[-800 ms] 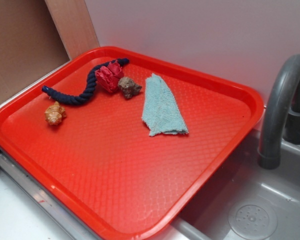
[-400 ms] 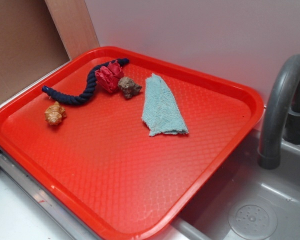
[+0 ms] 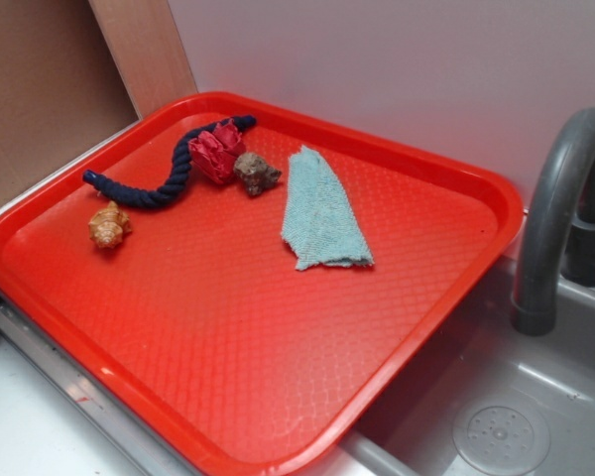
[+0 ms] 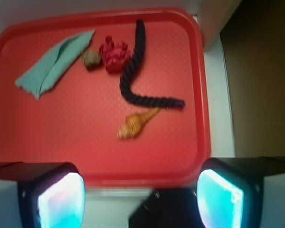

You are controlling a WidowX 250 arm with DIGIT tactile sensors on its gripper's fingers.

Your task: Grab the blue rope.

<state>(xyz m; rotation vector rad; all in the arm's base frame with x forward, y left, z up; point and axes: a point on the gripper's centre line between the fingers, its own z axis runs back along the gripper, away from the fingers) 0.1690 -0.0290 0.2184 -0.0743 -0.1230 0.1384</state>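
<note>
Gripper fingers are standing wide apart at the bottom edge of the wrist view, holding nothing, with the near rim of the red tray showing in the gap between them. No part of the arm is appearing in the exterior view.

The blue rope is lying on the tray in the far left corner, curving in an S. One end is reaching toward the tray's back rim and the other is pointing toward the left rim.

A crumpled red object is sitting against the rope's upper bend, and a small brown lump is resting just beside that object. An orange shell is lying near the rope's lower end, apart from it. A pale blue-green cloth is lying flat to the right of the brown lump.

A grey faucet is standing over a grey sink beside the tray.
</note>
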